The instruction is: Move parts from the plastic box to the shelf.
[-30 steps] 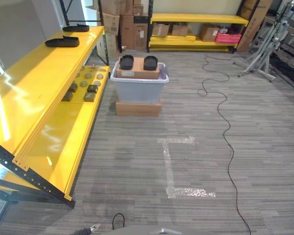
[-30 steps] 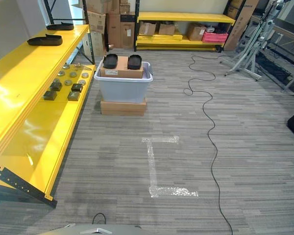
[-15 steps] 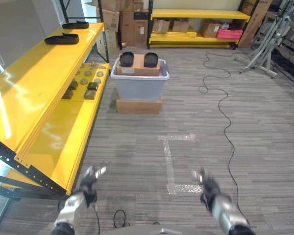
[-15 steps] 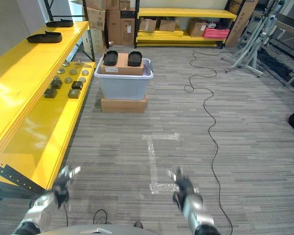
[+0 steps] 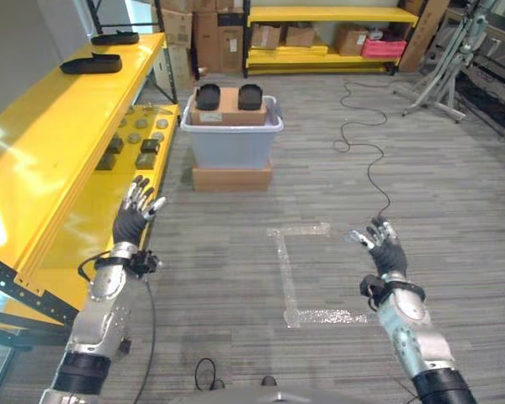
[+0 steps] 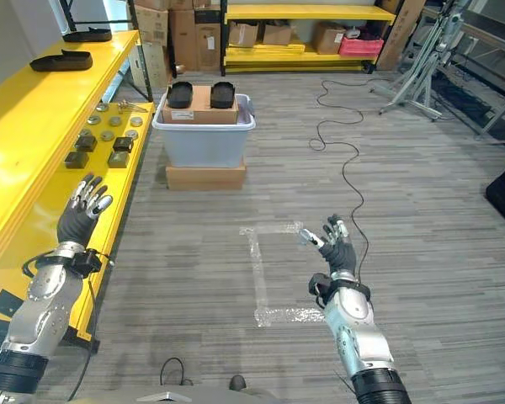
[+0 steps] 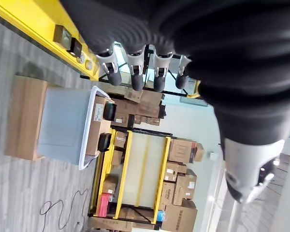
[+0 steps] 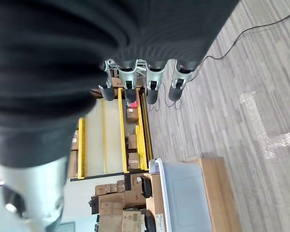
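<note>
Two black parts [image 5: 224, 97] atop cardboard in plastic box [image 5: 231, 141], well ahead on floor, next to yellow shelf [image 5: 63, 151]. Long axes prob. pointing away. Left hand [image 5: 135, 217] slightly nearer than right hand [image 5: 385, 251]; both fingers spread, holding nothing.

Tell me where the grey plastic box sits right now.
In the left eye view the grey plastic box sits ahead on a flat cardboard box, right of the yellow shelf.
</note>
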`<state>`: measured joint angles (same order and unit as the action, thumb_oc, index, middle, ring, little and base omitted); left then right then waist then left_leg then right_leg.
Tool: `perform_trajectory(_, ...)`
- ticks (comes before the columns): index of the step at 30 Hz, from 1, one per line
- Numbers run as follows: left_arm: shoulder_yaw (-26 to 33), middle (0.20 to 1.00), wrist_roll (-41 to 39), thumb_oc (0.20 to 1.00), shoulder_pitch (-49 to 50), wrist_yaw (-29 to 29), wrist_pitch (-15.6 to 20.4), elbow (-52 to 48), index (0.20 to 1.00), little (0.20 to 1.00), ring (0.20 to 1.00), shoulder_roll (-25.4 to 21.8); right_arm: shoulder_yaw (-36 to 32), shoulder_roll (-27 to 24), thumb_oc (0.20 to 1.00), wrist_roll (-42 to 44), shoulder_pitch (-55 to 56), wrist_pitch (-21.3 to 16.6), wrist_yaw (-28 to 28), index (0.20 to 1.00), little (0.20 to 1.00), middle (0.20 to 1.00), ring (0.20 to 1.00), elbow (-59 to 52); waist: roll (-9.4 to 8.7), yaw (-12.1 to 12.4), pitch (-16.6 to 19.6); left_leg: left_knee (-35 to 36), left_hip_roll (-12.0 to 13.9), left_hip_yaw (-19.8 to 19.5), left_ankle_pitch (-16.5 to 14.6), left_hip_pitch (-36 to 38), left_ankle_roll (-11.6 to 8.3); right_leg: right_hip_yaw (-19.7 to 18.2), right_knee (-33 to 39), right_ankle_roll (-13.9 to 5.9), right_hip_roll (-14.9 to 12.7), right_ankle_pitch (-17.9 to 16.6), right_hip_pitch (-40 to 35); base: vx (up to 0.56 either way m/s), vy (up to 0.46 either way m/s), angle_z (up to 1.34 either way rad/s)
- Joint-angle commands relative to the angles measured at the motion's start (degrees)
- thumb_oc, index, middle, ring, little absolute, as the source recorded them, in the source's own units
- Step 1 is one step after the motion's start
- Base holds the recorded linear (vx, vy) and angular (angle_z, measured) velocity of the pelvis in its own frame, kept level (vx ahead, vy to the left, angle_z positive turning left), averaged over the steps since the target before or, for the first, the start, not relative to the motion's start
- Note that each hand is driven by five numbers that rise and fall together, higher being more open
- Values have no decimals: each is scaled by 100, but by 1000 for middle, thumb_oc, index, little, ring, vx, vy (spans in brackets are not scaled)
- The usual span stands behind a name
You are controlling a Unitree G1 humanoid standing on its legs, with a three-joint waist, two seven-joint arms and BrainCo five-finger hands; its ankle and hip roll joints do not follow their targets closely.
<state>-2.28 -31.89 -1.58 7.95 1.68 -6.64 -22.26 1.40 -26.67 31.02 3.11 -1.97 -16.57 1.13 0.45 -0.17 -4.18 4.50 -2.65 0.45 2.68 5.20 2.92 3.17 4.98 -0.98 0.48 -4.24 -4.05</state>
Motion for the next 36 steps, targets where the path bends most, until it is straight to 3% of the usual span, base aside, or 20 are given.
perform_trajectory(1, 73, 1000, 71, 1000, -155, 19, 4, 189, 1000, 1000, 1000, -210, -58, -58, 1000, -126, -197, 32, -58, 1000, 1000, 1000, 1000, -233, -158, 69, 173, -250, -126, -120, -290, -156, -27, 38, -132, -350, -139, 13, 60, 43, 54, -3)
perform_trajectory(11, 326, 1000, -238, 1000, 82, -29, 32, -264, 1000, 1000, 1000, -256, -71, 25, 1000, 73, -80, 22, -25, 1000, 1000, 1000, 1000, -592, -120, 99, 80, -406, -250, -197, -390, -208, 91, -56, -522, -413, -232, 132, 232, 56, 70, -7)
perform_trajectory(16, 474, 1000, -457, 1000, 73, -101, -153, -647, 1000, 1000, 1000, -369, -142, 2, 1000, -4, -51, 126, -142, 1000, 1000, 1000, 1000, -893, -83, 70, -114, -675, -367, -238, -503, -337, 295, -128, -1430, -496, -286, 239, 601, 72, 92, -7)
perform_trajectory(18, 438, 1000, -496, 1000, 17, -23, -316, -748, 1000, 1000, 1000, -382, -107, 28, 1000, -62, -81, 143, -239, 1000, 1000, 1000, 1000, -1002, -66, 58, -226, -807, -405, -225, -561, -407, 406, -91, -2118, -574, -324, 154, 884, 40, 103, -5)
perform_trajectory(21, 332, 1000, -571, 1000, -120, 206, -450, -754, 1000, 1000, 1000, -382, 48, 62, 1000, -57, -175, 147, -323, 1000, 1000, 1000, 1000, -1110, 40, 57, -501, -1266, -416, -143, -743, -582, 560, 19, -4111, -674, -418, -238, 1863, 35, 140, -16)
perform_trajectory(23, 335, 1000, -499, 1000, -109, 274, -494, -734, 1000, 1000, 1000, -369, 105, 78, 1000, -79, -180, 207, -295, 1000, 1000, 1000, 1000, -1155, 57, 81, -564, -1422, -426, -76, -830, -621, 595, 73, -4535, -689, -483, -369, 2176, 112, 71, -26)
perform_trajectory(25, 355, 1000, -544, 1000, -67, 287, -570, -727, 1000, 1000, 1000, -364, 140, 92, 1000, -80, -168, 234, -232, 1000, 1000, 1000, 1000, -1159, 25, 118, -592, -1591, -463, -8, -985, -627, 628, 179, -4414, -744, -631, -582, 2377, 204, -17, -24)
perform_trajectory(27, 367, 1000, -553, 1000, -3, 326, -665, -730, 1000, 1000, 1000, -374, 170, 89, 1000, -1, -168, 243, -155, 1000, 1000, 1000, 1000, -1154, -68, 116, -607, -1690, -535, -4, -1172, -555, 604, 234, -3703, -811, -694, -764, 2428, 332, -134, -32)
perform_trajectory(29, 332, 1000, -580, 1000, 64, 348, -718, -717, 1000, 1000, 1000, -391, 114, 28, 1000, 107, -165, 209, -59, 1000, 1000, 1000, 1000, -1129, -269, 48, -604, -1710, -666, -194, -1388, -350, 498, 181, -1690, -853, -642, -832, 2163, 515, -244, -25)
perform_trajectory(31, 225, 1000, -479, 1000, 102, 344, -617, -652, 1000, 1000, 1000, -354, -20, -63, 1000, 269, -51, 167, 124, 1000, 1000, 1000, 1000, -1093, -348, -33, -608, -1718, -673, -359, -1585, -95, 457, 118, -308, -902, -645, -1030, 1918, 554, -226, 10)
perform_trajectory(34, 164, 1000, -433, 1000, 266, 245, -391, -592, 1000, 1000, 1000, -288, -174, -66, 1000, 392, 192, 124, 390, 1000, 1000, 1000, 1000, -1183, -402, -78, -625, -1816, -575, -367, -1776, 125, 396, 141, -47, -954, -743, -1164, 1850, 532, -228, 27)
perform_trajectory(36, 135, 1000, -412, 1000, 426, 157, -235, -594, 1000, 1000, 1000, -230, -236, -108, 1000, 360, 275, 109, 522, 1000, 1000, 1000, 1000, -1215, -415, -107, -535, -1802, -386, -330, -1814, 336, 258, 174, -97, -883, -742, -947, 1612, 544, -271, 23)
